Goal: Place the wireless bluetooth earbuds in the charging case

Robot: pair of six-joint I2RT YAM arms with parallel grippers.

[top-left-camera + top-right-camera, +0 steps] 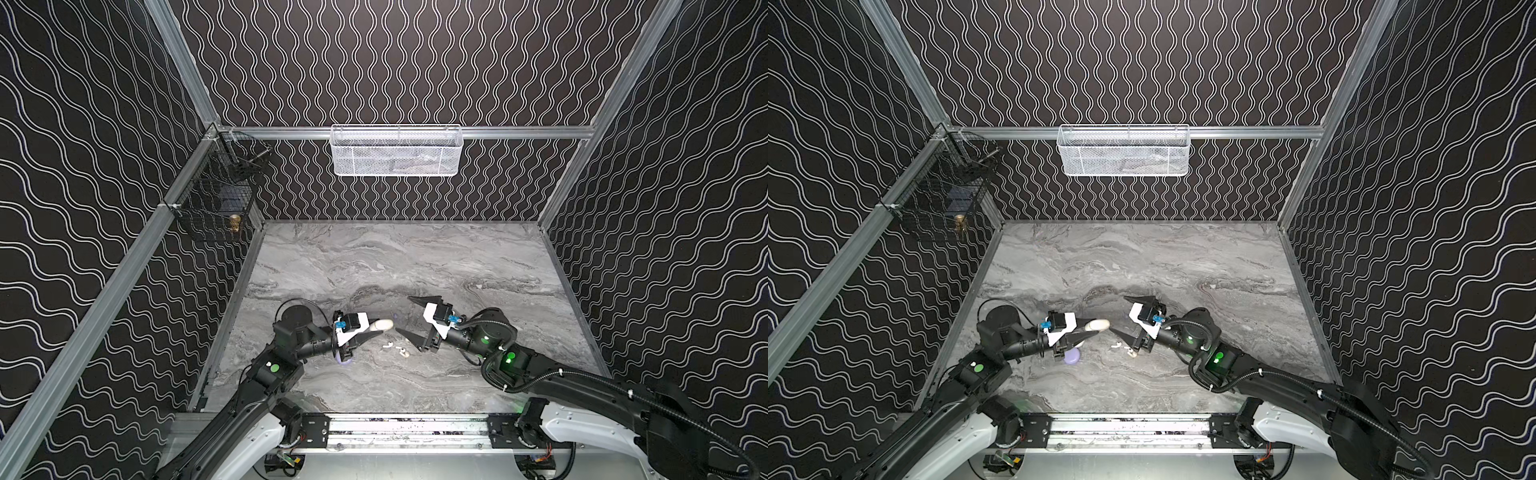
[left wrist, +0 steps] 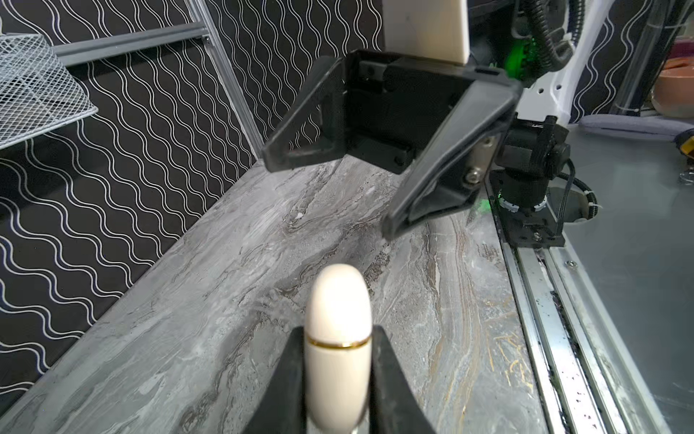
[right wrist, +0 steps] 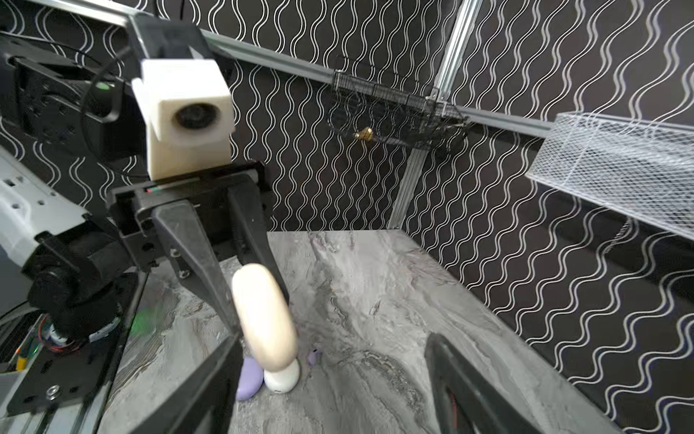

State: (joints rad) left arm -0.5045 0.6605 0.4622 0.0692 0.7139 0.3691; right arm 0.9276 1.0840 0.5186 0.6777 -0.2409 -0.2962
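My left gripper [image 1: 374,328] is shut on a cream charging case [image 1: 383,324] with a gold band, holding it above the table; the case is closed. The left wrist view shows the case [image 2: 338,338] pinched between both fingers. My right gripper [image 1: 403,313] faces it, open and empty. One of its fingertips is just beside the case's free end. Two small white earbuds [image 1: 388,345] [image 1: 402,352] lie on the marble below the right gripper. In the right wrist view a lavender earbud [image 3: 313,356] lies behind the held case [image 3: 263,315].
A lavender case [image 1: 1072,356] and a white case [image 3: 282,377] sit on the table under the left gripper. A white mesh basket [image 1: 397,151] hangs on the back wall and a black wire basket [image 1: 216,195] on the left wall. A metal rail [image 1: 407,428] runs along the front edge.
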